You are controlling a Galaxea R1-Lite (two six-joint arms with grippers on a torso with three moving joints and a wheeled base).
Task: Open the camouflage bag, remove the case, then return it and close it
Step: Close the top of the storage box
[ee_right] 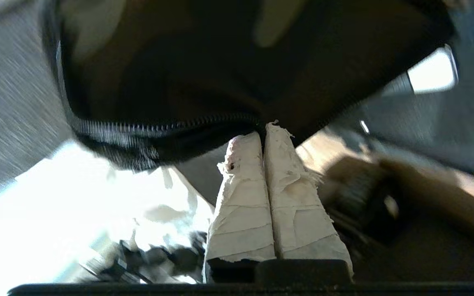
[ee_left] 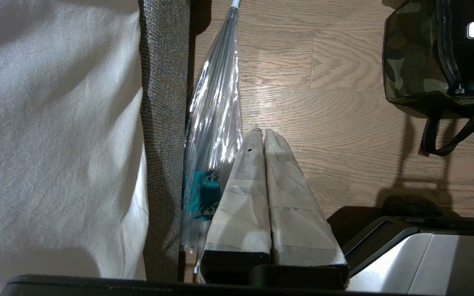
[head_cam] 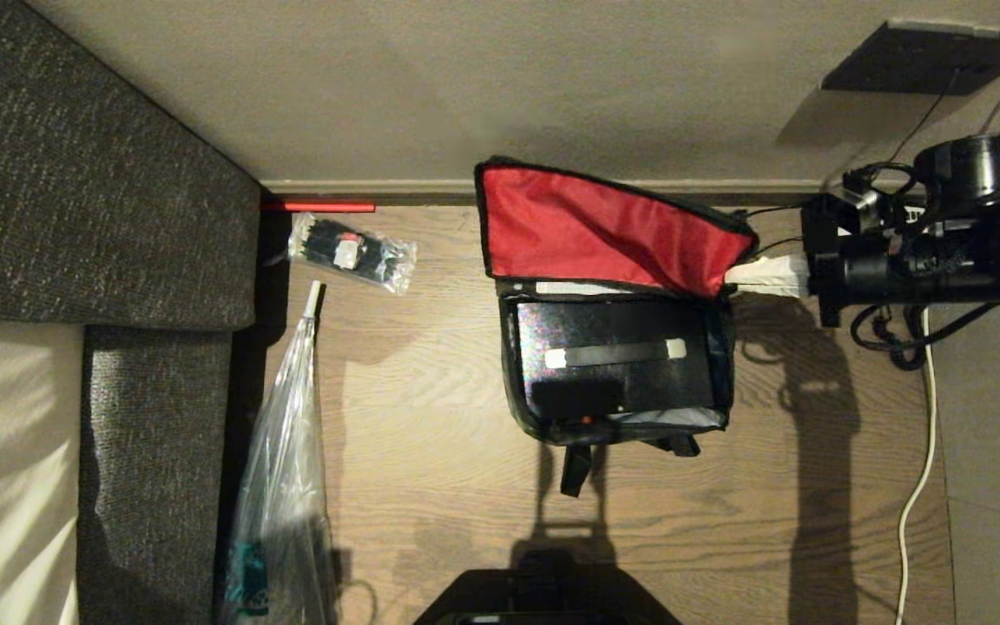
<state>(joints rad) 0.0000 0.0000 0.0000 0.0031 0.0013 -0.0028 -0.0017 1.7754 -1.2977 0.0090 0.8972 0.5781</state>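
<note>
right gripper: tape-wrapped fingers pressed together, pinching the zippered edge of the red inner lid, which stands raised at the 12 o'clock side of the boxy green-and-black camouflage bag. the bag sits open on the wooden floor. the flat glossy black rectangular case lies inside it. left gripper: fingers pressed together, empty, hanging near a clear plastic umbrella at the bag's 8 o'clock.
</note>
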